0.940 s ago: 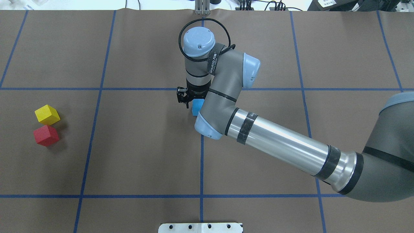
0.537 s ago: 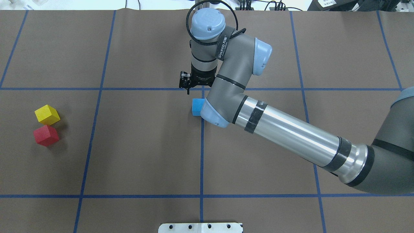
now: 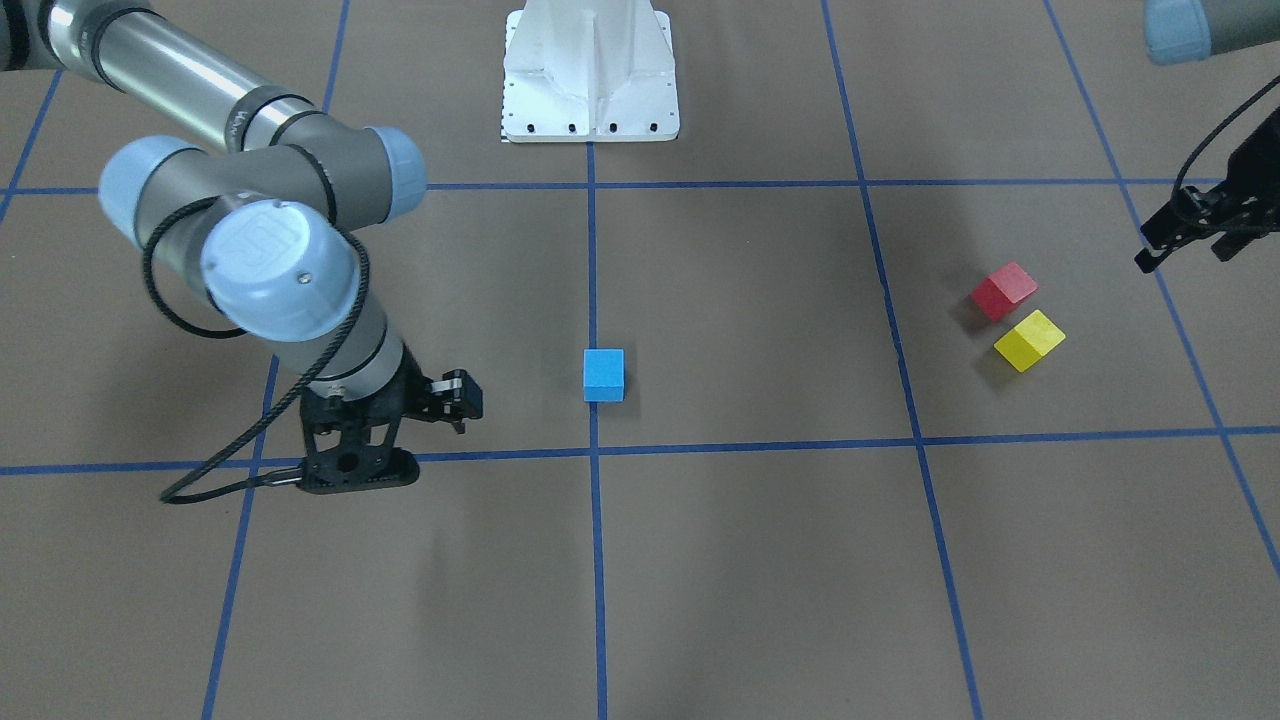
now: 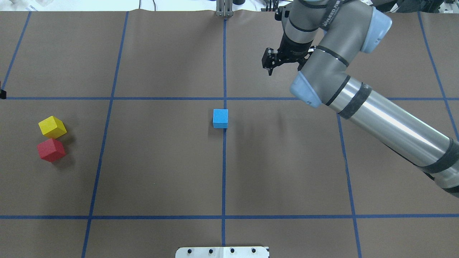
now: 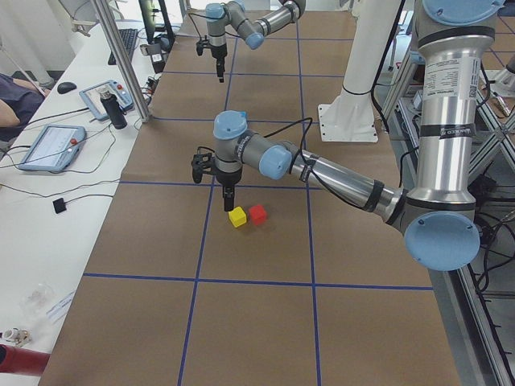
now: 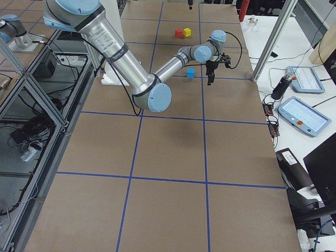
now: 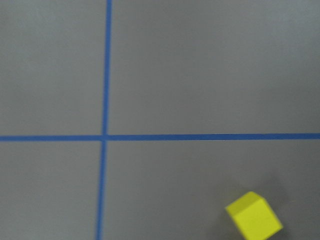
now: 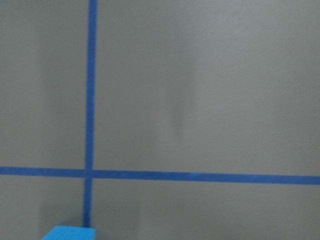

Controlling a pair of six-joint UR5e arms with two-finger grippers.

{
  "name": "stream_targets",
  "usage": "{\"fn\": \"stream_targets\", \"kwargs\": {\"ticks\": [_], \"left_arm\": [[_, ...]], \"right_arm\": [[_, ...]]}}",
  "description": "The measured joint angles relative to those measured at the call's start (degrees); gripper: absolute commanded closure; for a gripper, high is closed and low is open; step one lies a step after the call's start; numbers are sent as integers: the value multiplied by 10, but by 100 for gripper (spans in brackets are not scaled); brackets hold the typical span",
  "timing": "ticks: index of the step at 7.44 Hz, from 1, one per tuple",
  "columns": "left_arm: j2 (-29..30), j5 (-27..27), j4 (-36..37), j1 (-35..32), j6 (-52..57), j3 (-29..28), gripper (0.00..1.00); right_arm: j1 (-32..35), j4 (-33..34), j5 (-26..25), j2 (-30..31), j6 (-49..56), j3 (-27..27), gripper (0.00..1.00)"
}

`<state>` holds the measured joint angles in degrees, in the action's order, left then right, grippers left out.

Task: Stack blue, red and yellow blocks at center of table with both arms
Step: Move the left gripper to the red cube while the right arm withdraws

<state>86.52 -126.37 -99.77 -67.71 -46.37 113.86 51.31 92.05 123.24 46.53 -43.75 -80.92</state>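
The blue block (image 4: 220,118) sits alone at the table's centre, by the crossing of the tape lines; it also shows in the front view (image 3: 604,375) and at the bottom edge of the right wrist view (image 8: 70,233). My right gripper (image 4: 269,71) is open and empty, raised, off to the far right of the blue block (image 3: 355,482). The yellow block (image 4: 52,127) and red block (image 4: 51,149) lie side by side at the left. My left gripper (image 3: 1185,255) hovers open beside them, apart from both. The left wrist view shows the yellow block (image 7: 253,215) at the lower right.
Blue tape lines (image 4: 223,179) divide the brown table cover into squares. The white robot base plate (image 3: 590,80) stands at the near-robot edge. An operators' bench with tablets (image 5: 48,145) and a metal post (image 5: 121,56) runs along the far side.
My right gripper has moved away from the blue block, risen and swung back to the right. The blue block stays at the centre. My left gripper's tip has appeared at the overhead view's left edge.
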Motion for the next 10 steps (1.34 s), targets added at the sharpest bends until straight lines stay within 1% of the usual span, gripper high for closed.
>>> {"fn": "stream_targets", "kwargs": {"ticks": [1,2,4,5,6,8,9,10], "left_arm": [[-28,40,-62,50,-89,7,0],[-45,76,-99,95,-160,9,0],[-55,128,-126,167,-258,10,0],[-56,157,-134,201,-292,9,0],[-56,175,-138,224,-310,5,0],[-56,187,-142,250,-318,-14,0],[-56,191,-153,259,-318,-31,0],[-55,197,-180,265,-319,-55,0]], "right_arm": [[28,0,5,35,51,-15,1],[56,-1,9,75,108,-32,1],[106,-4,35,138,205,-46,1],[125,-4,49,156,236,-48,1],[134,-4,57,165,249,-48,1],[140,-4,66,171,256,-49,1],[141,-4,67,173,256,-49,1],[141,-5,68,176,256,-50,1]]}}
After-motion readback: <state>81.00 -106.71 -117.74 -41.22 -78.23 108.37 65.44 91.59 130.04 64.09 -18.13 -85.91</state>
